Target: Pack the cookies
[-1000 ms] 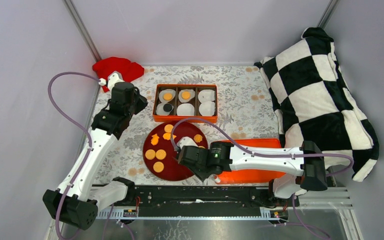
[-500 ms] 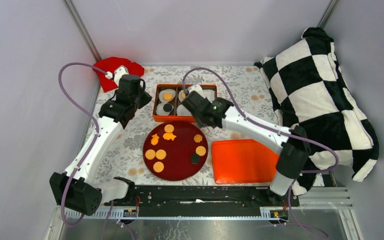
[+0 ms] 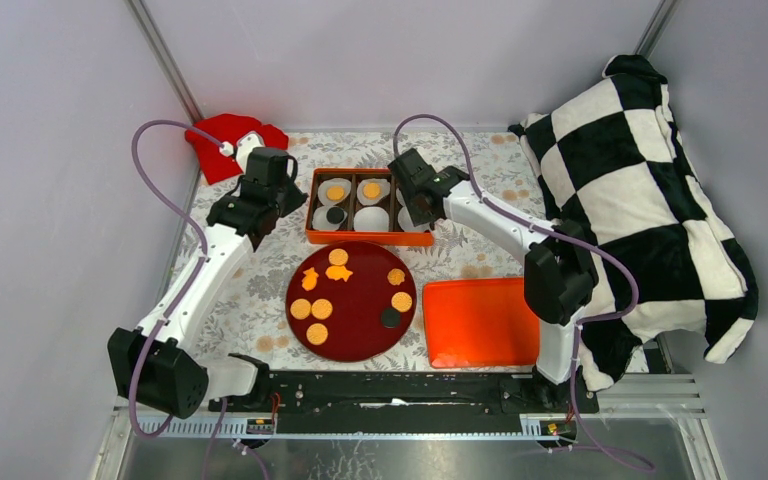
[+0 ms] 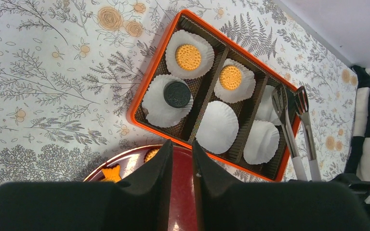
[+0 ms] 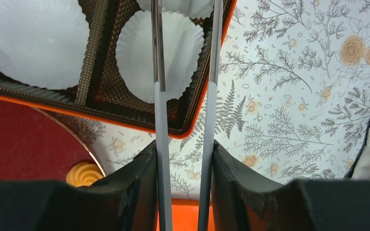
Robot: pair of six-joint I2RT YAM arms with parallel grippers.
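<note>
The right gripper is clamping its fingers on metal tongs, reaching over the orange box at upper centre, apparently to serve its empty paper cups. The left gripper, fingers narrow and empty, is hanging beside it. Most cookies are waiting on the red plate at lower centre; three are sitting in cups.

Both arms extended forward; left fingers nearly closed, right fingers clamped.

3 cookies in box, tongs possibly empty

Plain grey walls enclose a floral-patterned table.
</note>
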